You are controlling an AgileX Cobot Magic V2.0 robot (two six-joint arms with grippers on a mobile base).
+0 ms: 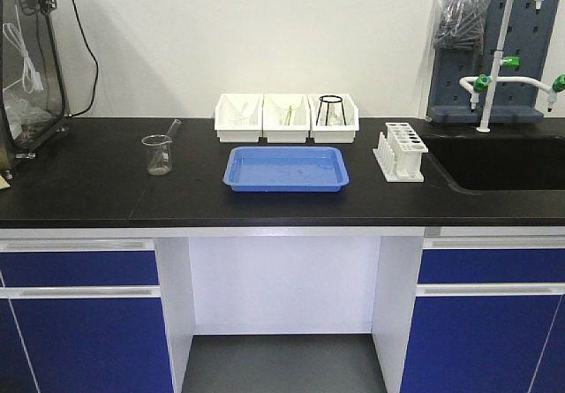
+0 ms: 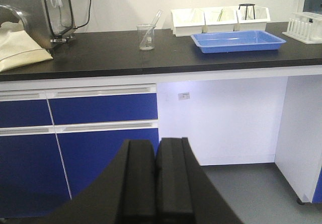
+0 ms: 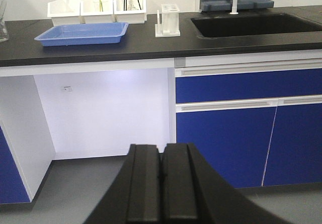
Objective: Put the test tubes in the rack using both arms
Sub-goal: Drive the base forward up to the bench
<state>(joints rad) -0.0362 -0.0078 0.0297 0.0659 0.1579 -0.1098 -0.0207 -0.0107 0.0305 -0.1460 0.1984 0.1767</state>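
Your left gripper (image 2: 156,183) is closed, jaws pressed together, nothing held, sitting below counter (image 2: 100,58) level. Up ahead, slightly left of it, a test tube (image 2: 155,21) leans in the beaker (image 2: 146,38). Your right gripper (image 3: 162,183) is likewise closed and empty. The rack (image 3: 169,20) stands up ahead of it on the counter, with the blue tray (image 3: 83,33) further left.

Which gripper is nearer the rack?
Right. The right gripper sits below the counter, almost facing the rack; the left gripper is also low, with the rack far to its right, beyond the blue tray.
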